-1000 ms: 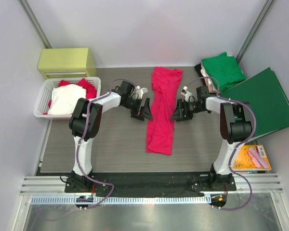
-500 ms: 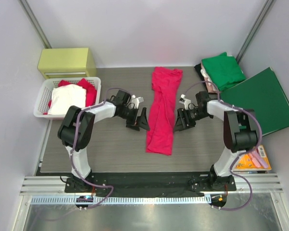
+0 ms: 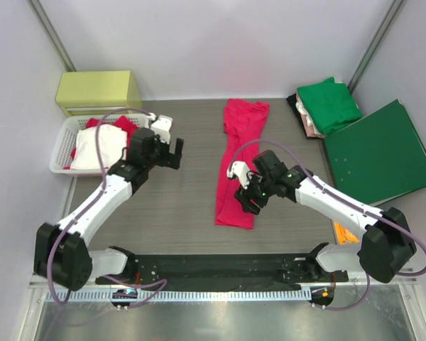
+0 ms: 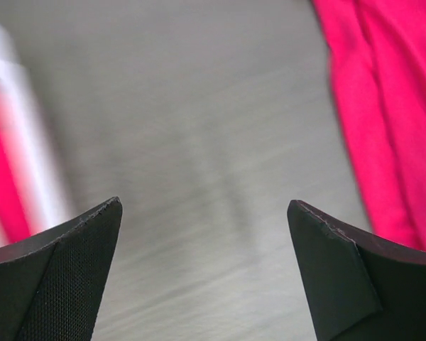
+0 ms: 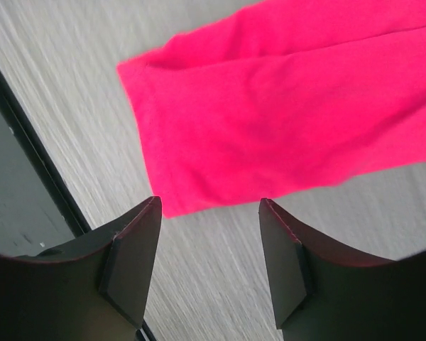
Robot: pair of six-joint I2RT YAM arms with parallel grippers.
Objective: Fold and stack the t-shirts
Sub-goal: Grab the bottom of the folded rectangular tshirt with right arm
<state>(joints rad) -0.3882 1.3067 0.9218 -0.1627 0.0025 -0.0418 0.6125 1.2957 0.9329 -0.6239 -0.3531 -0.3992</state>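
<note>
The bright pinkish-red t-shirt [image 3: 240, 160] lies on the table as a long narrow strip, folded lengthwise, running from the back to the front. My left gripper [image 3: 173, 152] is open and empty over bare table, left of the shirt; the shirt's edge shows in the left wrist view [image 4: 390, 106], where the gripper [image 4: 206, 204] has its jaws wide apart. My right gripper [image 3: 244, 197] is open and empty, low over the shirt's near end. In the right wrist view [image 5: 210, 202] it hovers just beside the shirt's near corner [image 5: 284, 121]. A folded green t-shirt [image 3: 331, 103] lies on a pale beige-pink one [image 3: 312, 126] at the back right.
A white basket [image 3: 61, 158] with white and red clothes stands at the left, and a yellow-green box [image 3: 98, 89] behind it. The flat dark-green folder [image 3: 378, 153] lies at the right with an orange item [image 3: 339, 231] near its front. The table's dark front edge [image 5: 28, 177] is close to the right gripper.
Both grippers have left the shirt's middle. The left arm swung back and left toward the basket. The right gripper moved forward to the shirt's near end. The shirt has not moved.
</note>
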